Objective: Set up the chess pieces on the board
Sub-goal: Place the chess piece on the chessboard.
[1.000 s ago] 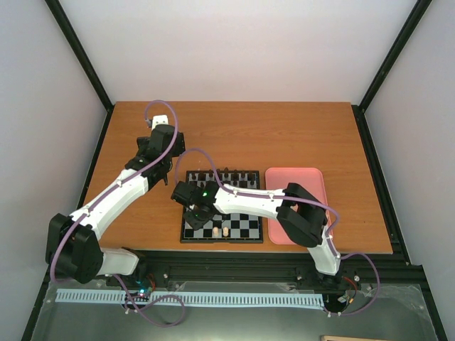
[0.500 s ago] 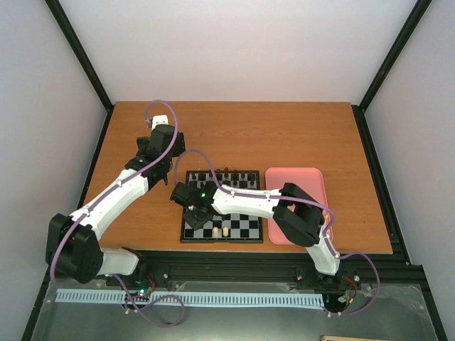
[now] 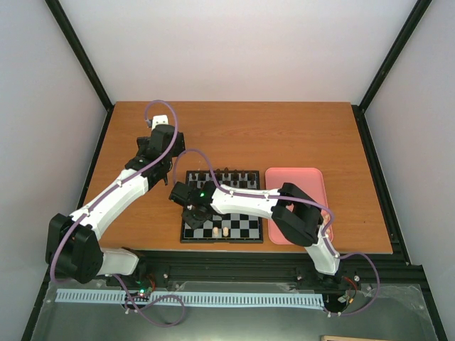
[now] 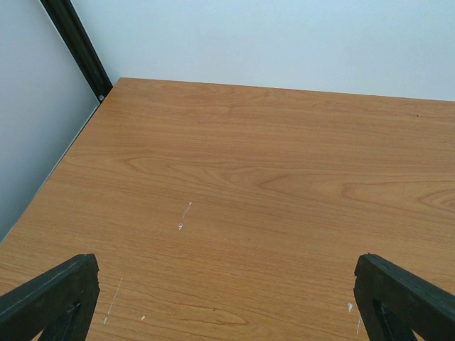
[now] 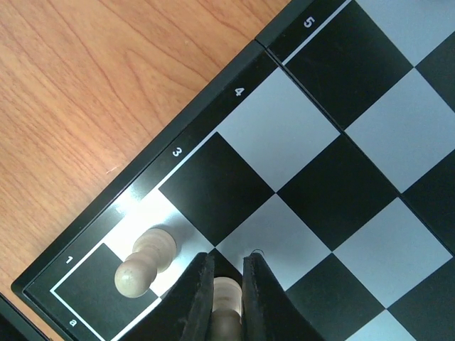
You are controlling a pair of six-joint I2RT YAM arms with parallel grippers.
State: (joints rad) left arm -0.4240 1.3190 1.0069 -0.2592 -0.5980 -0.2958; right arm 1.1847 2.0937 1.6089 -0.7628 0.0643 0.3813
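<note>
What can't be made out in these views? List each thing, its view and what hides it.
1. Right wrist: pale piece in the right gripper; the gripper and the bottom edge hide its body, kind unclear.
2. Top external: the board, its left squares under the right arm.
3. Top external: dark pieces on the far row, too small to name.
4. Left wrist: left gripper, mostly cut off by the bottom edge.

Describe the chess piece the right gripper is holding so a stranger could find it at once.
Find the checked board mid-table, then its corner marked a and 1. There the right gripper is closed on a cream piece. Unlike the cream pawn beside it, which stands free, this one sits between black fingers.
</note>
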